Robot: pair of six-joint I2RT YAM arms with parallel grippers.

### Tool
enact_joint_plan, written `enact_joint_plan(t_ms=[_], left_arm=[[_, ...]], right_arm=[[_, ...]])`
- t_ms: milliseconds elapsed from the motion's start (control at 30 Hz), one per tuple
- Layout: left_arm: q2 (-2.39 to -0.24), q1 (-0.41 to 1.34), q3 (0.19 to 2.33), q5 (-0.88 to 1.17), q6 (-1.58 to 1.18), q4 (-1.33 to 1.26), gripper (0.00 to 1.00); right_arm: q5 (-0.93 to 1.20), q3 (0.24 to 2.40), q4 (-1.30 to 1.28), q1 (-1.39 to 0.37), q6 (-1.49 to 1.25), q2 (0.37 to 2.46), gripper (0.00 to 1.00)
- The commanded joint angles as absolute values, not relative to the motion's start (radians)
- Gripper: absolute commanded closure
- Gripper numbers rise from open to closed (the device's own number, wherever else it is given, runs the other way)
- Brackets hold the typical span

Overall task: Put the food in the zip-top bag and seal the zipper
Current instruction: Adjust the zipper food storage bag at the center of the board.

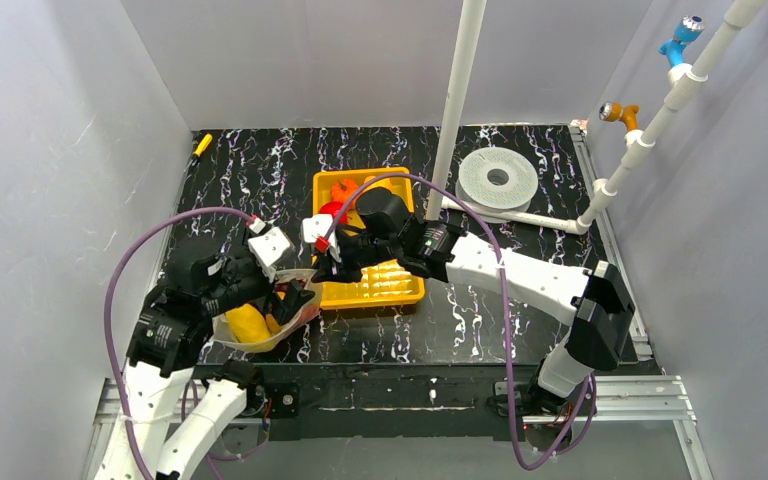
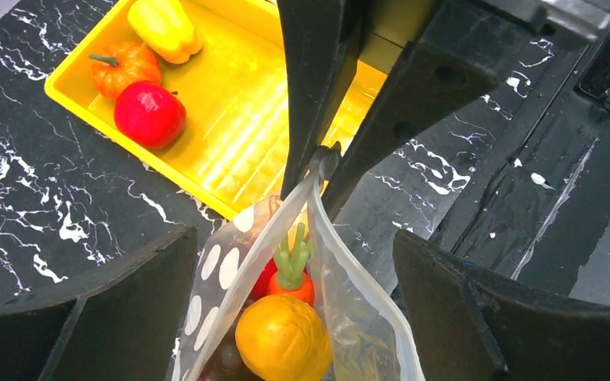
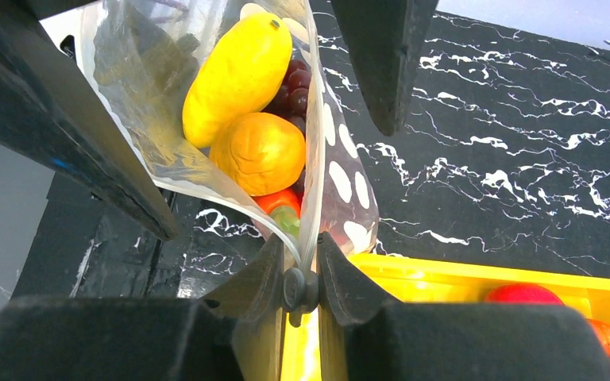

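A: Where is the bag (image 3: 341, 186) sitting, and what is it carrying?

B: It is sitting just beside the yellow tray (image 2: 238, 119), off the corner nearest the left arm. A yellow fruit (image 3: 238, 71), an orange (image 3: 260, 152), a carrot (image 2: 290, 282) and some grapes (image 3: 294, 87) are lying inside. Something red is showing under the carrot, but I cannot tell what it is.

A: So the filling is getting on?

B: Partway, I am judging. An apple (image 2: 149, 113), a small pumpkin (image 2: 125, 65) and a yellow pepper (image 2: 164, 28) are waiting at the end of the tray farthest from the bag.

A: And the zipper (image 2: 266, 238)?

B: It is standing open, its two lips spreading apart from one pinched end. Sealing is not yet done.

A: Who is doing the pinching?

B: The right gripper (image 3: 300, 287) is clamping narrowly on the bag's edge at the end nearest the tray. The left gripper (image 2: 294, 246) is standing wide, one finger on each side of the bag, and is gripping nothing. I cannot tell whether its fingers are brushing the plastic.

A: What is lying under all this?

B: The black marbled counter (image 2: 48, 198) is carrying the tray. I cannot tell whether the bag is resting on it.
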State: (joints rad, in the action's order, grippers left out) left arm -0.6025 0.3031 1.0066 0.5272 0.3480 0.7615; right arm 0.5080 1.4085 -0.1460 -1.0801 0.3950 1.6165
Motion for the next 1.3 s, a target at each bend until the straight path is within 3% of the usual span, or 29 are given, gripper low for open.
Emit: enact_joint_plan(t_ms=[0,200,467,700,800,1033,1267], left_arm=[[-0.627,0.308,0.973,0.51,0.361,0.744,0.08],[-0.618,0.325,0.949,0.424,0.371,0.748,0.13],[-0.603,0.328,0.945,0.359,0.342,0.758,0.51],[-0.596,0.329,0.95,0.362,0.311,0.767,0.74],[-0.595,0.329,0.94,0.363,0.303,0.768,0.79],[-0.587,0.329,0.937,0.365,0.305,0.778,0.88],[-0.593,0.329,0.941,0.379,0.291,0.777,0.93]], right_arm=[[0.519,1.473,-0.14,-1.078,0.379,1.608,0.97],[0.513,1.466,-0.122,-1.078,0.363,1.602,0.96],[0.506,1.47,-0.098,-1.078,0.337,1.609,0.87],[0.454,1.4,0.032,-1.071,0.247,1.591,0.42],[0.44,1.348,0.115,-1.057,0.175,1.578,0.32],[0.506,1.277,0.192,-1.008,0.048,1.567,0.28],[0.592,1.158,0.307,-0.994,-0.045,1.541,0.29]])
